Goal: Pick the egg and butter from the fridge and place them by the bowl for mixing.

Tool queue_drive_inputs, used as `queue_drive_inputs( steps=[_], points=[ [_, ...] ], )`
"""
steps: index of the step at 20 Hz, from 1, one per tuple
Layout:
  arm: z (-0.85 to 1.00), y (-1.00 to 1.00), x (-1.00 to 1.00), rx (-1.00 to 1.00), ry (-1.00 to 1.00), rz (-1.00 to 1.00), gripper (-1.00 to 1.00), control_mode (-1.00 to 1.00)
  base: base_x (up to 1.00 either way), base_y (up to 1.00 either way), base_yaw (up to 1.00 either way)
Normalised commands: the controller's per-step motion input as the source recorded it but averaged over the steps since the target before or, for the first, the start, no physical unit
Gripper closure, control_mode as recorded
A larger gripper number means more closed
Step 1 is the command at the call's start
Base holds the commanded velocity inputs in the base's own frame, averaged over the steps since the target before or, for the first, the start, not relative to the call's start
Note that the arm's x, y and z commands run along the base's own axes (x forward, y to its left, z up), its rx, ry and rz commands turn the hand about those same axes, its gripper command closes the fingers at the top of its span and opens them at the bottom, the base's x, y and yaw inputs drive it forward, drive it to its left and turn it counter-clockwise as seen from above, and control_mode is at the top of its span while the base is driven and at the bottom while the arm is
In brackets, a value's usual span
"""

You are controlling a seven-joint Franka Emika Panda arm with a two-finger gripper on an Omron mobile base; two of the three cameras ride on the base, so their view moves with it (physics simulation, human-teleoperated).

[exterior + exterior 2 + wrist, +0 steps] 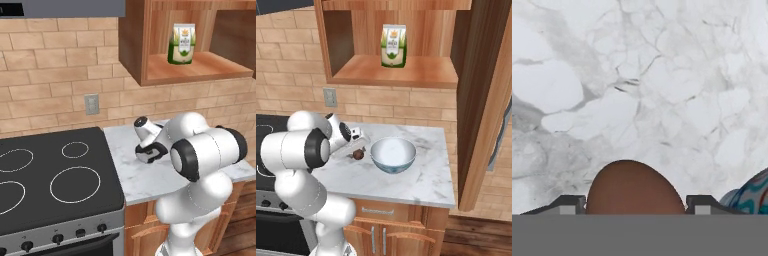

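Left base view: the white arm folds low over the marble counter (pixel 145 180). Right base view: the gripper (pixel 357 151) reaches down beside the shiny ceramic bowl (pixel 393 155). Hand view: the fingertips (pixel 568 204) clamp a smooth brown egg (pixel 634 189).

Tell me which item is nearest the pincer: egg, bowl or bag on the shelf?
The brown egg, sitting between the pincer fingertips just above the marble counter. The bowl stands beside it; the bag is overhead.

A tan brick wall (pixel 45 65) backs the white marble counter (pixel 421 185), black stove (pixel 50 175) and wooden cabinet (pixel 396 75).
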Motion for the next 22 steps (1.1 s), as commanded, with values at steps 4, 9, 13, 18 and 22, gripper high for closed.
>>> queue_drive_inputs(
  steps=[4, 9, 13, 18, 22],
  points=[
    [-0.01, -0.01, 0.00, 0.00, 0.00, 0.05, -1.00, -1.00, 0.00, 0.00, 0.00],
    [0.00, 0.00, 0.00, 0.00, 0.00, 0.00, -1.00, -1.00, 0.00, 0.00, 0.00],
    [0.15, 0.00, 0.00, 0.00, 0.00, 0.00, -1.00, -1.00, 0.00, 0.00, 0.00],
    [0.87, 0.10, -0.11, 0.00, -0.08, -0.01, -1.00, -1.00, 0.00, 0.00, 0.00],
    [1.00, 0.29, -0.74, 0.02, -0.10, 0.00, -1.00, -1.00, 0.00, 0.00, 0.00]
  ],
)
